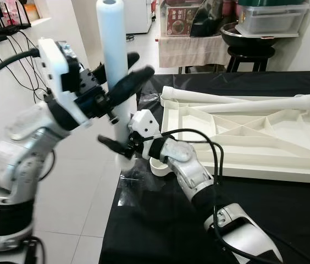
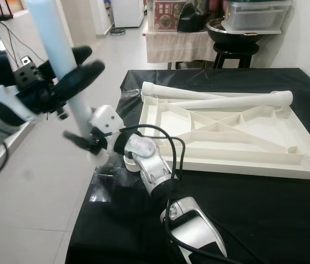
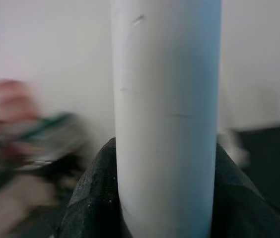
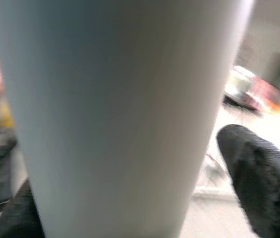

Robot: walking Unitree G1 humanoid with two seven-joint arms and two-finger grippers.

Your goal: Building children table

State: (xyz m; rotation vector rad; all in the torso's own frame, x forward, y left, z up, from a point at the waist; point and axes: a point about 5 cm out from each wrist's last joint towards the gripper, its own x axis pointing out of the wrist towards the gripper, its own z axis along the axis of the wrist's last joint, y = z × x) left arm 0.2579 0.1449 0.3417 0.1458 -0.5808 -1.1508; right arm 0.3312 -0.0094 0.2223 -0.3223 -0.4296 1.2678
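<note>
Black stool (image 1: 249, 56); clear lidded bin (image 1: 272, 18) above

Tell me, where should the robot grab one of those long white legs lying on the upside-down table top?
Probably around the middle of the upper table leg, coming down from above. It lies flat across the upside-down table top, so its round shaft is bare on top and open jaws could straddle it. The flared ends look wider and harder to close on.

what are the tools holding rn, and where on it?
Only the left one holds the upright white table leg: left tool shut around its middle, right tool open around it near its lower end.
</note>
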